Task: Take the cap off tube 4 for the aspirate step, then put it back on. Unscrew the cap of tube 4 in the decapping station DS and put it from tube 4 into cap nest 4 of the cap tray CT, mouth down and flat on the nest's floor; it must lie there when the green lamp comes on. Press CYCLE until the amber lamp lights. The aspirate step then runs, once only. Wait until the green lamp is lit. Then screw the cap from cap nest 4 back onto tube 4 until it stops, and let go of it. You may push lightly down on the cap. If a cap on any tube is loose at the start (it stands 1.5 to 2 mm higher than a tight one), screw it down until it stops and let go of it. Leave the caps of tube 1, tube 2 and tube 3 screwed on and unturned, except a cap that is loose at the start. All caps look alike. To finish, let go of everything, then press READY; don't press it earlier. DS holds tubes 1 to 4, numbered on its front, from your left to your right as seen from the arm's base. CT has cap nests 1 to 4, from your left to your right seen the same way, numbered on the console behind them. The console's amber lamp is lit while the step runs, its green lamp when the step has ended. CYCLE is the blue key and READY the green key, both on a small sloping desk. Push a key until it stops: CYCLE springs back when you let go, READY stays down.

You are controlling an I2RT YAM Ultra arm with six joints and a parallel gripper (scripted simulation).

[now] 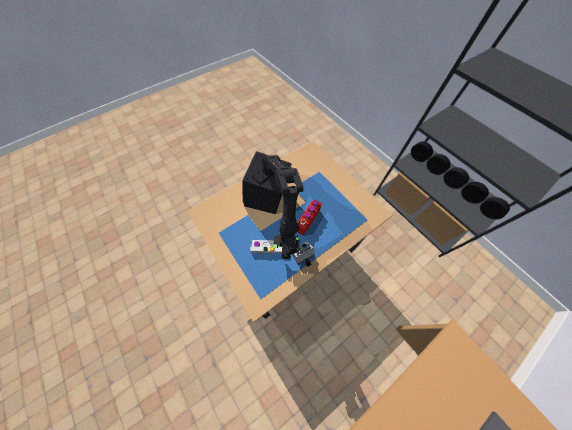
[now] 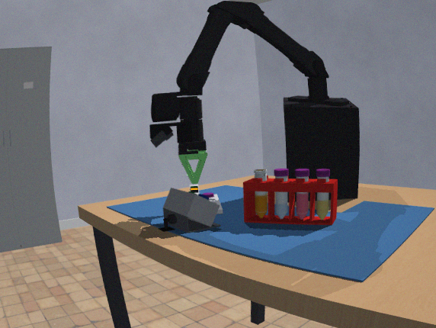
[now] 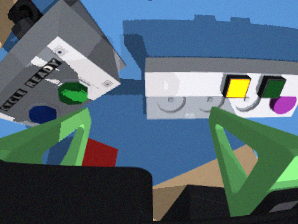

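The red decapping station (image 2: 290, 200) holds four tubes. The leftmost tube in the exterior view, with orange liquid (image 2: 261, 198), has an open top; the other three carry purple caps (image 2: 302, 172). One purple cap (image 3: 285, 104) sits in the end nest of the white cap tray (image 3: 213, 90), clear of my fingers. On the console the amber lamp (image 3: 236, 87) is bright and the green lamp (image 3: 273, 87) is dark. The grey key desk (image 3: 60, 63) shows the green key (image 3: 72, 92) and the blue key (image 3: 41, 113). My gripper (image 3: 149, 113) (image 2: 193, 179) is open and empty, hovering above the gap between desk and tray.
The arm's black base box (image 2: 321, 145) stands behind the station. The desk (image 2: 190, 210) stands near the table's front edge on the blue mat (image 2: 305, 236). A corner of the red station (image 3: 100, 155) shows below my fingers. A shelf rack (image 1: 480, 150) stands away from the table.
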